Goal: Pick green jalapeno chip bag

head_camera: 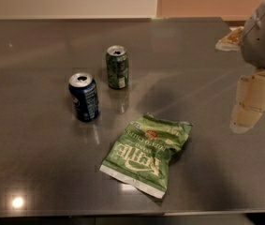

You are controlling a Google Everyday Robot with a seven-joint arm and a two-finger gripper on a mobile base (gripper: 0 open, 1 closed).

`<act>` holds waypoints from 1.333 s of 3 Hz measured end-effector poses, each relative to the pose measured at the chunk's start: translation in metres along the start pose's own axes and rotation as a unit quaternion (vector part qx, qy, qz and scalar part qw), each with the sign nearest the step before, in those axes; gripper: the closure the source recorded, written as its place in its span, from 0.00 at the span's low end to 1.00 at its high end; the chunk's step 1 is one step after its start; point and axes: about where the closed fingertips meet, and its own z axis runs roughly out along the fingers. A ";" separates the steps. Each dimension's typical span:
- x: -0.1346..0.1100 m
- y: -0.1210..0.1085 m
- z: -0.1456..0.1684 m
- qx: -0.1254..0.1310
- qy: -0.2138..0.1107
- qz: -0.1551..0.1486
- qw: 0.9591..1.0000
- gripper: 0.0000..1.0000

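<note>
The green jalapeno chip bag [146, 153] lies flat on the dark table [33, 172], close to the near edge and about in the middle of its width, with the white sealed end turned toward the near edge and the other end toward the far right corner. I judge it very light and soft: the foil is crinkled, probably slippery, and the chips inside will break if I press hard. It is puffed only a little, so a pinch from above on the flat middle may slide off. I would rather take it at a raised fold near the upper end, or across the narrow width, and close gently. Nothing touches the bag. The blue can [84, 96] stands upright, apart from it toward the left edge, and the green soda can [117, 67] stands further back, toward the far edge; both have their tops opened, so I would not like to knock them. The gripper [251, 104] hangs at the right edge of the worktop, above the surface and well apart from the bag, pointing down and a little inward. It is spread wide open. It holds nothing, and the reach to the bag has just begun.
</note>
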 end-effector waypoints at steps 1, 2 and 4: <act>-0.019 0.010 0.006 -0.015 -0.020 -0.043 0.999 0.00; -0.035 0.024 0.014 -0.032 -0.036 -0.085 0.995 0.00; -0.058 0.066 0.035 -0.077 -0.056 -0.165 0.982 0.00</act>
